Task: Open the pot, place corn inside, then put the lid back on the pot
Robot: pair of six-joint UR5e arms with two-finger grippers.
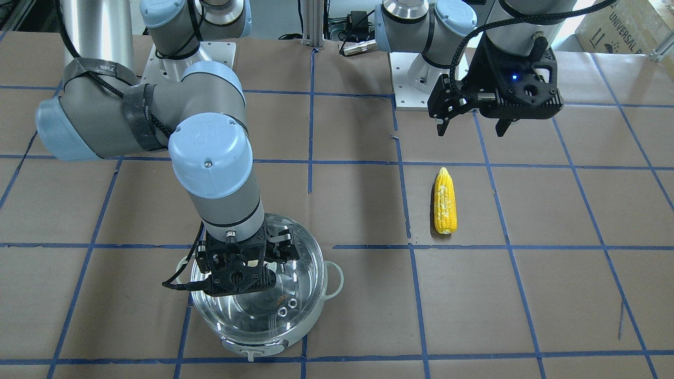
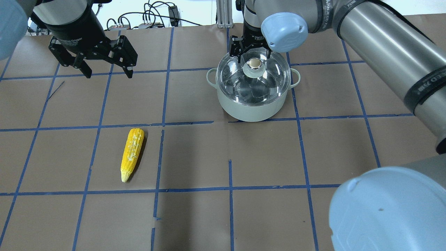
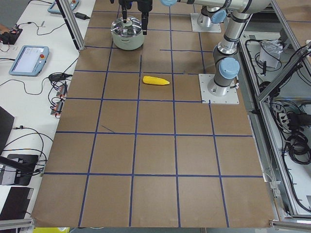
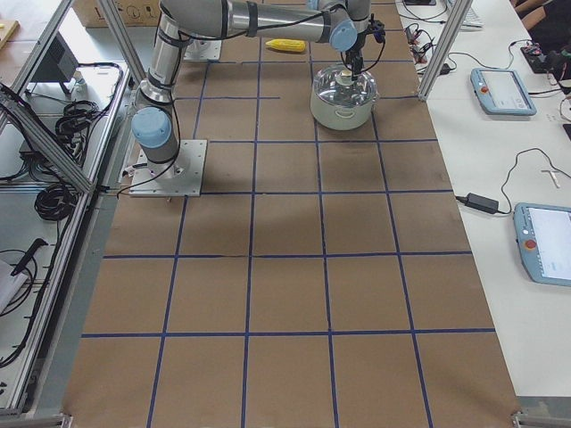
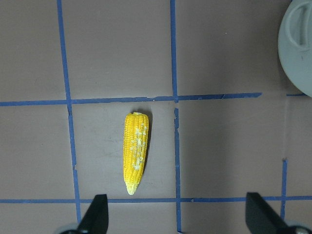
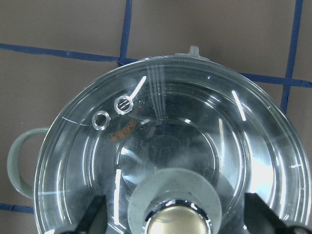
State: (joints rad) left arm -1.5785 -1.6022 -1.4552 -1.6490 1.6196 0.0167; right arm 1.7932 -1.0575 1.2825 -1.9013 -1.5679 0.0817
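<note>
Pot (image 2: 254, 112) closed: lid (image 2: 240, 89) seated on its rim; through the glass, steel bottom and an orange sticker (image 6: 122, 130) (print illegible). Corn (image 2: 132, 153) lies on the table (image 2: 264, 157), well apart. Right gripper (image 6: 176, 214) wide open, straddling the lid's knob (image 2: 255, 63), clear of it. Left gripper (image 2: 109, 74) wide open, empty, aloft. Box (image 1: 621, 26) reads "UNIVERSAL".

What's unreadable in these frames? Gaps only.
- Front-facing view: the right gripper hides the knob of the lid.
- Right wrist view: the bottom edge cuts off the knob and the fingertips.
- Left wrist view: the right edge cuts off most of the pot; the left gripper shows only its tips.
- Both side views: pot and grippers are too small for detail.
- Overhead view: glare on the lid blurs the pot's inside.
</note>
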